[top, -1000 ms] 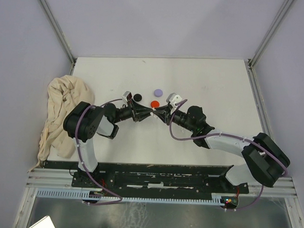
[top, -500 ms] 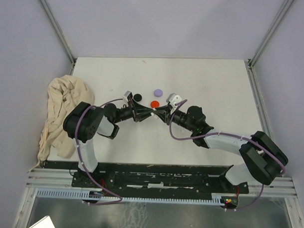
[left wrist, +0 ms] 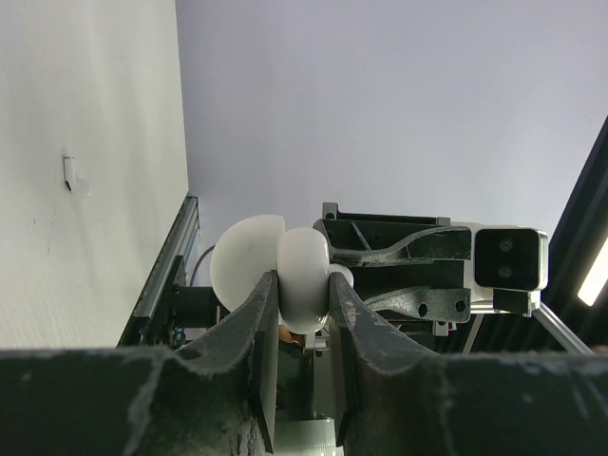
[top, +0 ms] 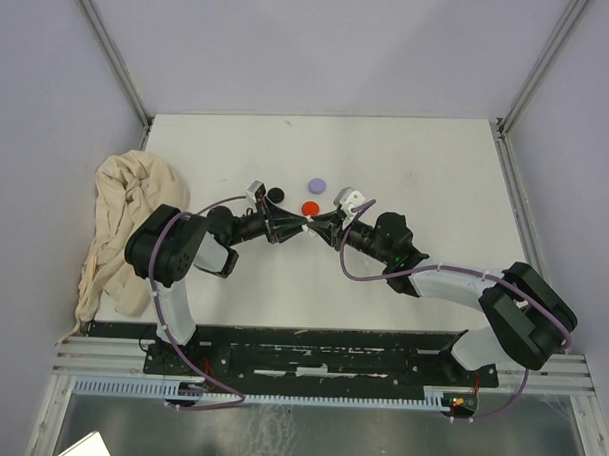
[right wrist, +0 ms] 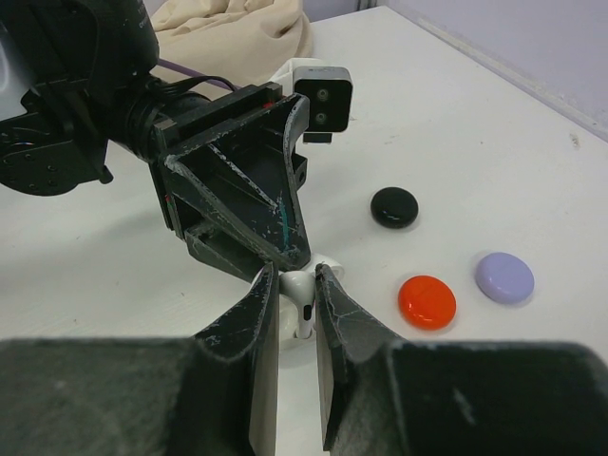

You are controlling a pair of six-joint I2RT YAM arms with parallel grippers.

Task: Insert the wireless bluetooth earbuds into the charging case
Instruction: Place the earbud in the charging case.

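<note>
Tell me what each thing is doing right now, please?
left gripper: shut on the white case.
white case: gripped, lid looks open.
right gripper: shut on the white earbud.
white earbud: pinched, right beside the case.
black disc: flat on the table.
red disc: flat on the table.
lilac disc: flat on the table.
cloth: crumpled in a heap.

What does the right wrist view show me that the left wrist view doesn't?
Only right wrist: black disc, red disc and lilac disc on the table, the beige cloth, and a white earbud pinched in the right jaws. Only left wrist: the open white charging case clamped in the left jaws, and a tiny white piece lying alone. Both: the table and the opposite arm's jaws meeting its own, with perhaps a white sliver of the other's load.
</note>
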